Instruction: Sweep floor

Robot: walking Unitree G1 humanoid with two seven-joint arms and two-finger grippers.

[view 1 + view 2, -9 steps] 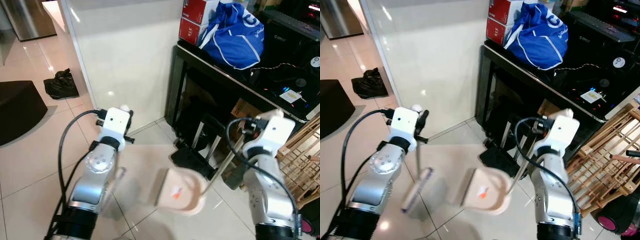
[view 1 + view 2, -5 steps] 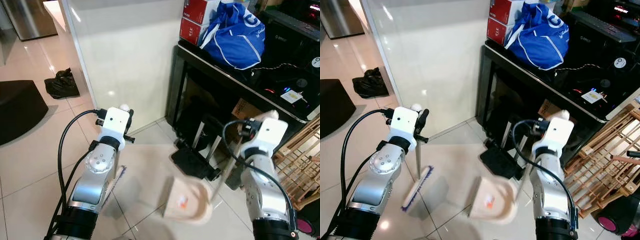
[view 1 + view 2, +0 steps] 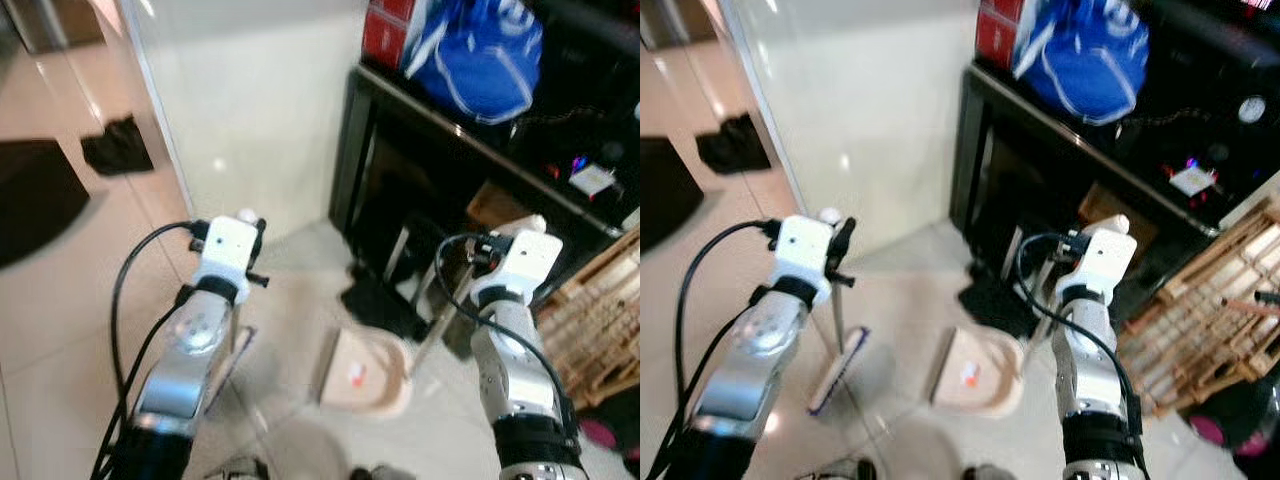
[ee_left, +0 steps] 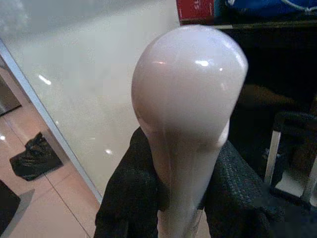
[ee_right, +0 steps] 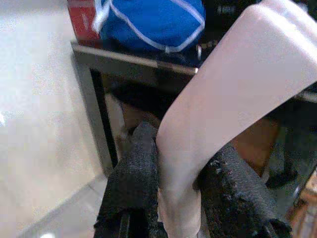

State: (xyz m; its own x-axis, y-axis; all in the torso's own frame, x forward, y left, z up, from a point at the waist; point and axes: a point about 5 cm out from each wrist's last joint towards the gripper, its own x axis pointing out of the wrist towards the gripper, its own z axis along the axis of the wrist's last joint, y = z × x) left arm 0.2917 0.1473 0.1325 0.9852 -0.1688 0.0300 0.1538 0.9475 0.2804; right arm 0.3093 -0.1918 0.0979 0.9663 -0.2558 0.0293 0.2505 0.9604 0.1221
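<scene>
My left gripper is shut on the broom's pale pink handle, just below its rounded knob. The handle runs down to the broom head, which rests on the tiled floor beside my left arm. My right gripper is shut on the flat pink handle of the dustpan. The beige dustpan lies low on the floor between my arms, with a small orange scrap in it.
A black table at the right carries a blue bag and red boxes. A dark object lies under it. A wooden rack is far right. A white panel stands ahead; a black bag lies left.
The whole view has shifted and blurred, so the camera moved. The dustpan swung a little in my right gripper and now sits flatter. The broom head has steadied by my left arm.
</scene>
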